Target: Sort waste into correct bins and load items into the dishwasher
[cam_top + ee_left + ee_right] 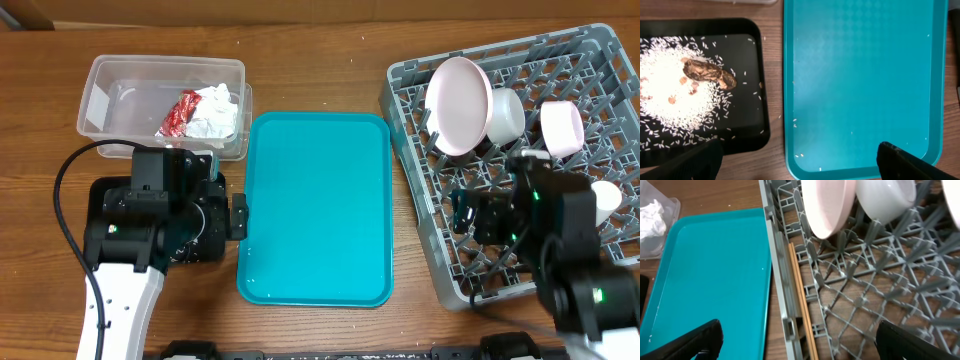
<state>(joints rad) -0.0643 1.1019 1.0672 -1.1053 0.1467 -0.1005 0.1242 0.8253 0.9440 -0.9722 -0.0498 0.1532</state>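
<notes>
Rack first: one big grey dish rack (530,170) sits on the right side of the table; one teal tray (318,205) lies in the middle, just beside it; one clear tub (165,100) stands at the far left; one black tray (752,75) lies just beside the teal tray's left edge, mostly hidden under the left arm from above.

One pale pink plate (458,105) stands on its edge at the far end of the rack; two bowls are next to it, one white bowl (505,115) and one pink bowl (562,128); one small white cup (606,200) is at the rack's right side, close to the right arm.

One white napkin (215,112) and one red wrapper (180,112) lie together in the clear tub; one brown scrap (710,75) lies on a heap of rice (665,90) in the black tray; a few grains are on the teal tray too.

The left gripper (799,146) has its fingers wide apart and holds nothing; it hangs over the teal tray's near left corner, with the scrap and rice off to its left.

The right gripper (797,326) is also spread wide and empty; it hangs over the rack's left edge, above thin wooden chopsticks (800,300); I cannot count them; the plate and white bowl are ahead of it, close together.
</notes>
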